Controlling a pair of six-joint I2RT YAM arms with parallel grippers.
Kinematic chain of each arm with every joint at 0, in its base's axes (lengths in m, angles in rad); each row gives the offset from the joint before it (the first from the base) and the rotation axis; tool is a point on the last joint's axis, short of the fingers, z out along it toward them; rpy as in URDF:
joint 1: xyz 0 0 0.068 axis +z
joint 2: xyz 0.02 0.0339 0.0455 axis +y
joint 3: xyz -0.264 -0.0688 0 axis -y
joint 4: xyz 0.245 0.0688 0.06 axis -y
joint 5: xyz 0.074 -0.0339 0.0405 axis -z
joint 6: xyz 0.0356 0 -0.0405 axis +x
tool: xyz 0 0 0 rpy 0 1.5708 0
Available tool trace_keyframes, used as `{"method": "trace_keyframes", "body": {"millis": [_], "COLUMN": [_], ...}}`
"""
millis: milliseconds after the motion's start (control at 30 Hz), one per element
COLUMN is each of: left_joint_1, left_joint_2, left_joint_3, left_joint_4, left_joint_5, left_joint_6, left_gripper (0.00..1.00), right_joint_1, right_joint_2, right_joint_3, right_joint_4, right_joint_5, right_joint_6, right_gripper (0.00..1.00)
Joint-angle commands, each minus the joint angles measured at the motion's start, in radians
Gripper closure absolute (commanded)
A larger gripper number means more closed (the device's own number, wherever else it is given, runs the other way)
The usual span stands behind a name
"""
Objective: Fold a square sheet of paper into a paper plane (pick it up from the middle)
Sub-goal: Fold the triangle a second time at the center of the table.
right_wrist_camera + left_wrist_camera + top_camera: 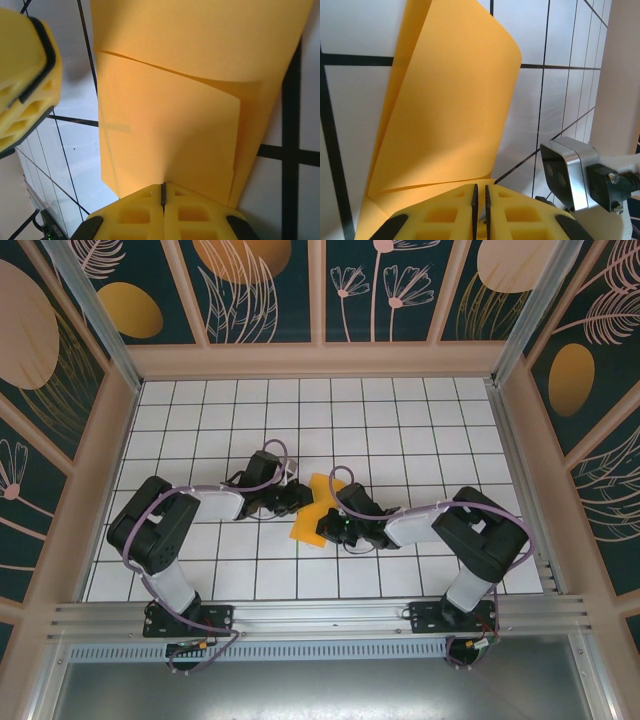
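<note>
The square sheet of paper (312,515) is orange-yellow, folded over on itself, and held low over the white grid table between both arms. In the left wrist view its upper flap (450,100) curls up above the layer beneath. My left gripper (480,187) sits at the sheet's left edge (303,498), its pads a thin slit apart with nothing seen between them. My right gripper (163,185) is shut on the sheet (175,125), and a crease runs out from its tips. It grips from the right (337,525). The paper plane is not yet finished.
The white grid table (400,420) is boxed in by pale frames and dark leaf-pattern panels (260,290). The right wrist's camera housing (567,170) is close to my left fingers. A left finger (20,80) shows at the upper left of the right wrist view.
</note>
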Motion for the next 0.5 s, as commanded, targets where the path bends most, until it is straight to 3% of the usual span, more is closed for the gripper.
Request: {"method": "trace_keyframes", "body": {"millis": [0, 233, 467], "left_joint_1": [0.000, 0.009, 0.058], "left_joint_2": [0.036, 0.086, 0.113], "left_joint_3": [-0.029, 0.010, 0.034], "left_joint_4": [0.030, -0.059, -0.085], "left_joint_5": [0.049, -0.107, -0.127], "left_joint_6": [0.018, 0.073, 0.111], "left_gripper": [0.85, 0.88, 0.88], "right_joint_1": [0.002, 0.001, 0.000], "right_joint_2": [0.054, 0.044, 0.039], "right_joint_3": [-0.005, -0.035, -0.053], "right_joint_4": [-0.110, -0.109, -0.137], "right_joint_5": [-0.016, -0.021, -0.021], "right_joint_6": [-0.022, -0.019, -0.041], "right_gripper": [1.00, 1.00, 1.00]}}
